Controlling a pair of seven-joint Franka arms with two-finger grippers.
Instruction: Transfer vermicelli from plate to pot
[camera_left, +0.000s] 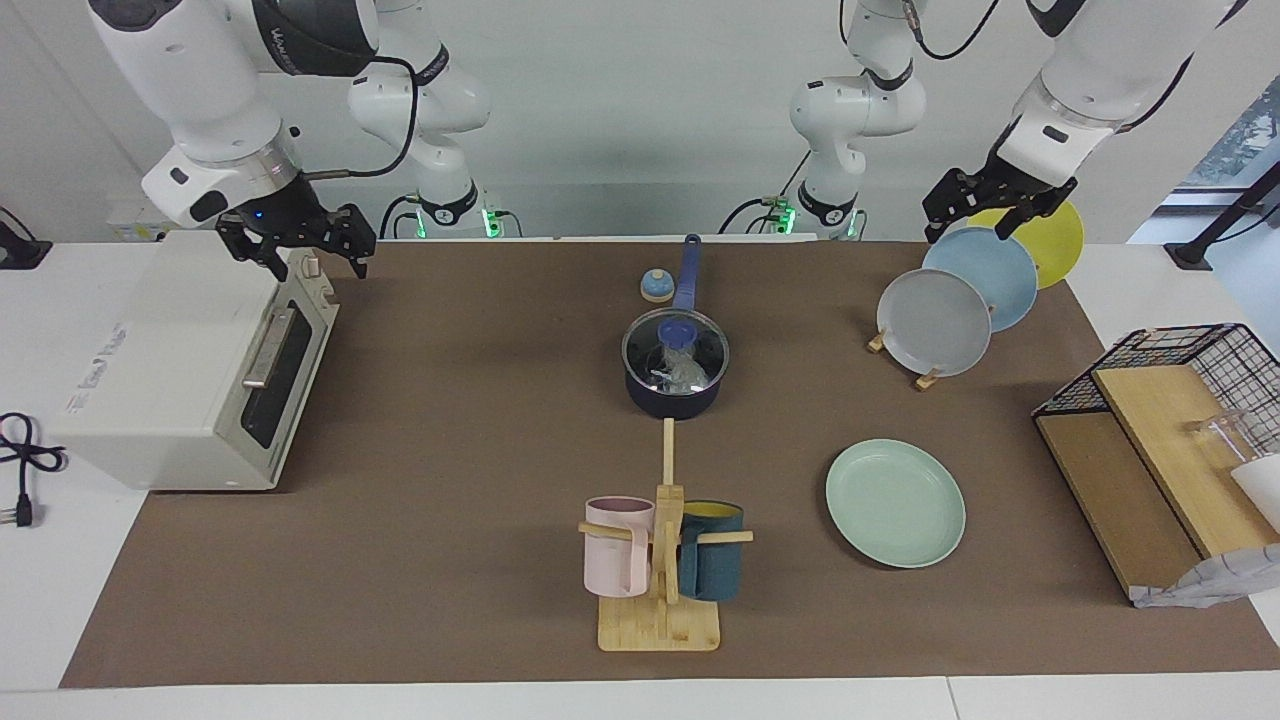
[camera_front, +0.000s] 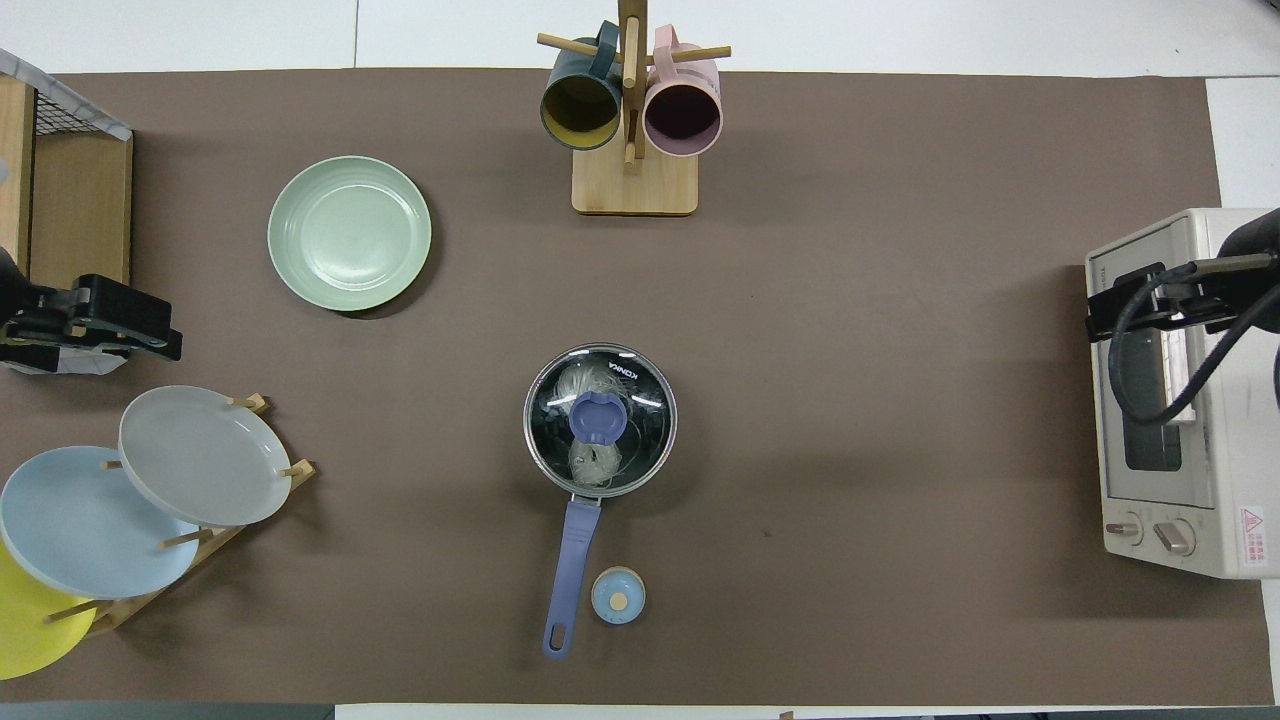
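Note:
The vermicelli (camera_left: 683, 372) lies as a whitish clump inside the dark navy pot (camera_left: 676, 402) in the middle of the table, and shows through the lid in the overhead view (camera_front: 592, 462). A glass lid with a blue knob (camera_front: 598, 417) sits on the pot (camera_front: 572, 560), whose blue handle points toward the robots. The mint-green plate (camera_left: 895, 502) (camera_front: 349, 232) is bare, farther from the robots than the pot, toward the left arm's end. My left gripper (camera_left: 985, 215) (camera_front: 100, 322) is open, up over the plate rack. My right gripper (camera_left: 300, 250) (camera_front: 1160, 300) is open, up over the toaster oven.
A small blue round object (camera_left: 656, 286) (camera_front: 618, 596) sits beside the pot's handle. A wooden mug rack (camera_left: 658, 620) holds a pink and a dark mug. A rack holds grey (camera_left: 935, 322), light blue and yellow plates. A toaster oven (camera_left: 180, 380) and a wire-and-wood shelf (camera_left: 1160, 450) stand at the table's ends.

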